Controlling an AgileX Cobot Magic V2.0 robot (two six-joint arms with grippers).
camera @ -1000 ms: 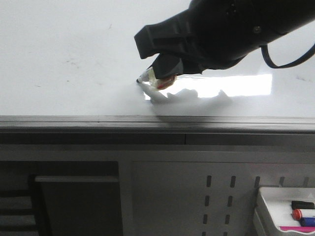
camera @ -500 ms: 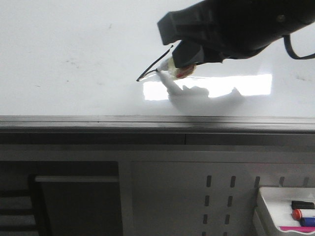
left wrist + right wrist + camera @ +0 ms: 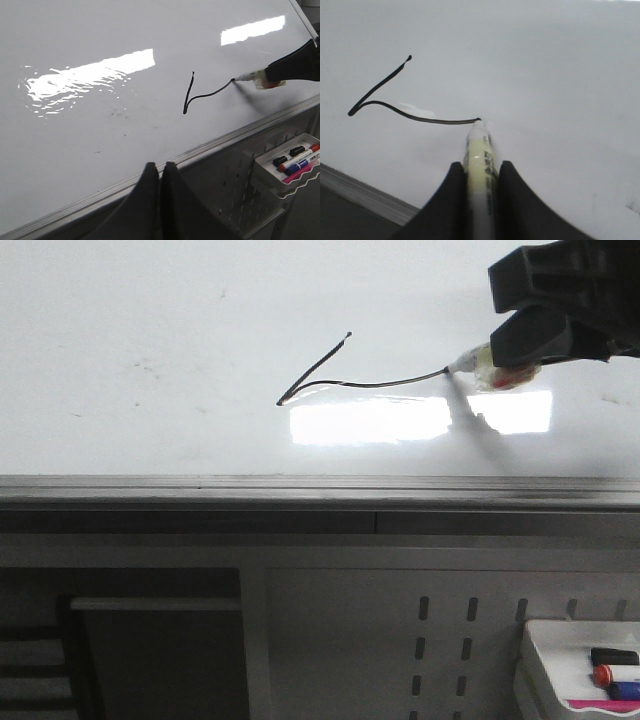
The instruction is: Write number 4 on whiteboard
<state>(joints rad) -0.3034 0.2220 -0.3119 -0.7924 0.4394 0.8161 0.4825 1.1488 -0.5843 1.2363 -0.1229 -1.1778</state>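
The whiteboard [image 3: 150, 310] fills the upper front view, glossy with a grey metal edge. On it are thin black strokes of the number 4 [image 3: 330, 375]: a short diagonal and a long curved crossbar running right. They also show in the left wrist view [image 3: 192, 95] and the right wrist view [image 3: 385, 95]. My right gripper [image 3: 480, 167] is shut on a white marker [image 3: 481, 155], its tip touching the board at the crossbar's right end [image 3: 447, 370]. My left gripper [image 3: 160, 167] is shut and empty, off the board's near edge.
A small white tray [image 3: 545, 665] with several markers hangs at the lower right, below the board; it also shows in the left wrist view [image 3: 265, 167]. A perforated metal panel [image 3: 350, 640] runs under the board's edge. Bright glare [image 3: 370, 420] lies on the board.
My right gripper has moved right with the marker, first at the diagonal's lower end, then drawing the long curved crossbar from the lower-left corner to the right.
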